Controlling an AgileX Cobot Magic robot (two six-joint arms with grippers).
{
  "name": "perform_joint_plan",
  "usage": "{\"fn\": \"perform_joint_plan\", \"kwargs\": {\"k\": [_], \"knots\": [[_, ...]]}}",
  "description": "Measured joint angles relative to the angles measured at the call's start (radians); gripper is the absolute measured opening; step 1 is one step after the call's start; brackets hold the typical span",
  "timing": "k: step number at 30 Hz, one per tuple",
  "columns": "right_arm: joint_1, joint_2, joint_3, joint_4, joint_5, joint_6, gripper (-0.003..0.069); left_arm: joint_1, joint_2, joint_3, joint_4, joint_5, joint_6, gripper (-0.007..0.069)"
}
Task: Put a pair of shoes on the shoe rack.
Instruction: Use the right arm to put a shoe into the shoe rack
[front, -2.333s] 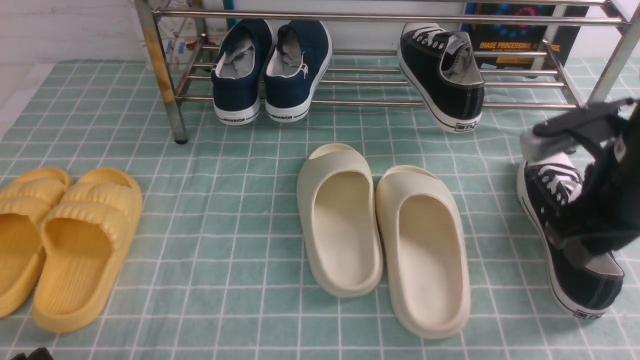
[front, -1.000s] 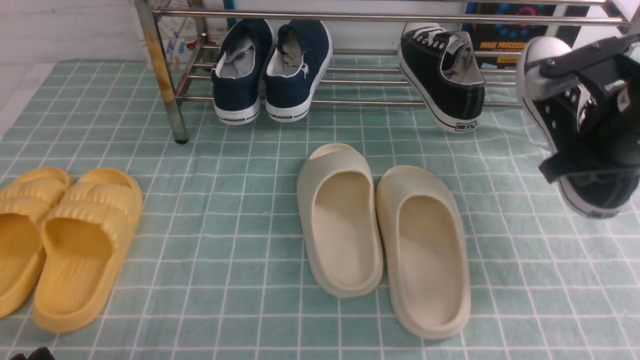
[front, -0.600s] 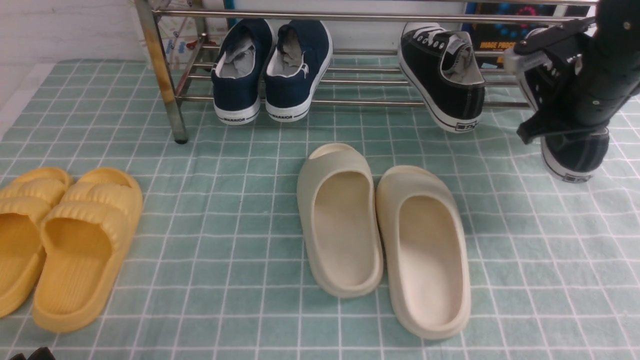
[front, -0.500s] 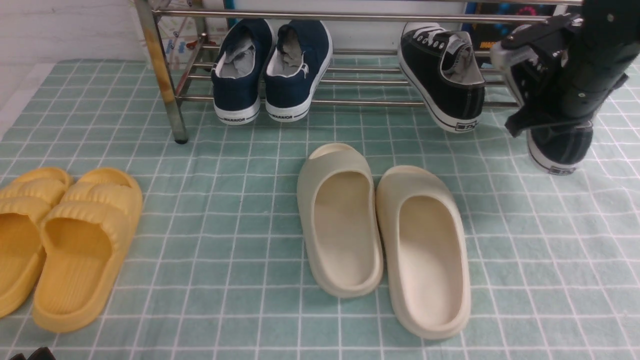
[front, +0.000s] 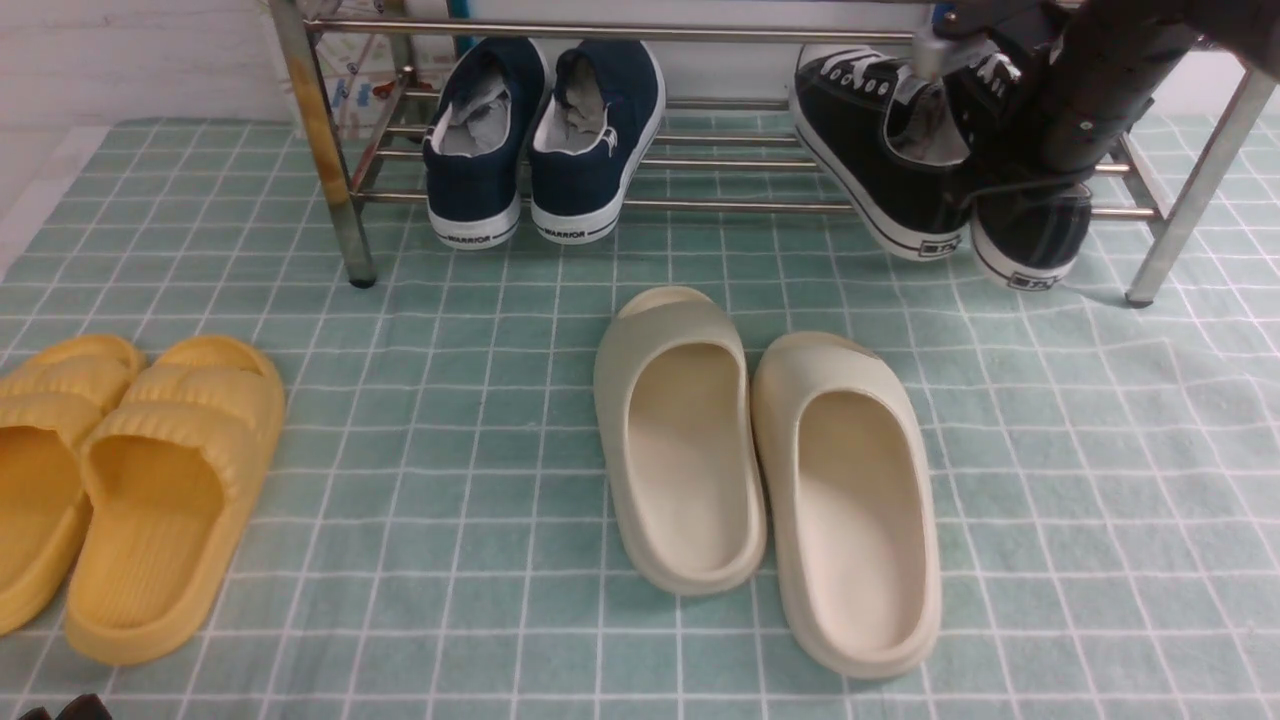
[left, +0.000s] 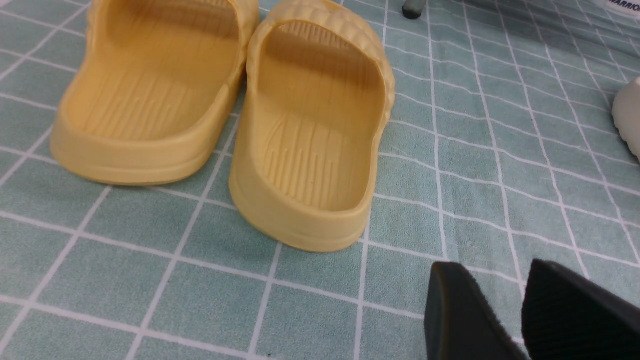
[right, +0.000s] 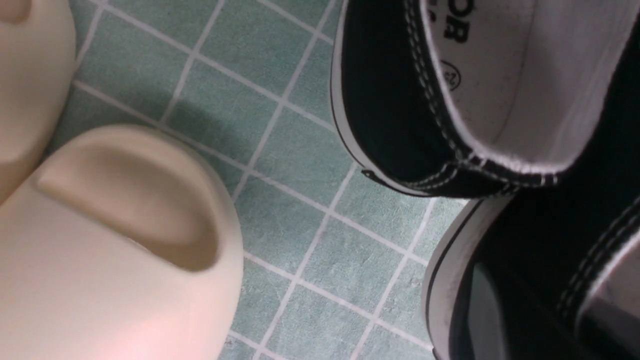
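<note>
Placing the second black sneaker (front: 1030, 245): the right gripper (front: 985, 120), jaws pinched on it, holds it heel-out at the lower shelf of the shoe rack (front: 700, 32), just beside its mate (front: 880, 170). Next, I judge, it needs settling flat on that shelf, then release (left gripper (left: 522, 312), jaws spread and empty, sits well away from the rack).

The left gripper (left: 492, 277) holds its two black fingers (left: 460, 310) apart, with only checked green cloth (left: 320, 310) showing between them. Ahead of the fingertips and off to one side, a pair of yellow slides (left: 305, 135) lies close together, heels toward the tool. A pale edge (left: 629, 115) on the other side is perhaps another slide.
</note>
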Motion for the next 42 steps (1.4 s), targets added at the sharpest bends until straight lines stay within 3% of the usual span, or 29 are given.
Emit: {"fn": "perform_joint_plan", "kwargs": {"k": [12,21,26,34,37,41,42], "knots": [[0.003,0.011,-0.025,0.027,0.046,-0.148,0.0022,0.0,0.0,0.0,0.0,0.0,0.0,0.0229],[0.001,0.01,-0.025,-0.027,0.046,-0.15,0.0022,0.0,0.0,0.0,0.0,0.0,0.0,0.0236],[0.001,0.013,-0.025,-0.068,-0.055,-0.153,0.0022,0.0,0.0,0.0,0.0,0.0,0.0,0.0237],[0.001,0.023,-0.025,-0.075,-0.08,-0.158,0.0023,0.0,0.0,0.0,0.0,0.0,0.0,0.0237],[0.001,0.026,-0.025,-0.08,-0.085,-0.158,0.0045,0.0,0.0,0.0,0.0,0.0,0.0,0.0237],[0.001,0.024,-0.025,-0.096,-0.098,-0.148,0.0154,0.0,0.0,0.0,0.0,0.0,0.0,0.0237],[0.001,0.02,-0.025,-0.101,-0.102,-0.127,0.0223,0.0,0.0,0.0,0.0,0.0,0.0,0.0237]]}}
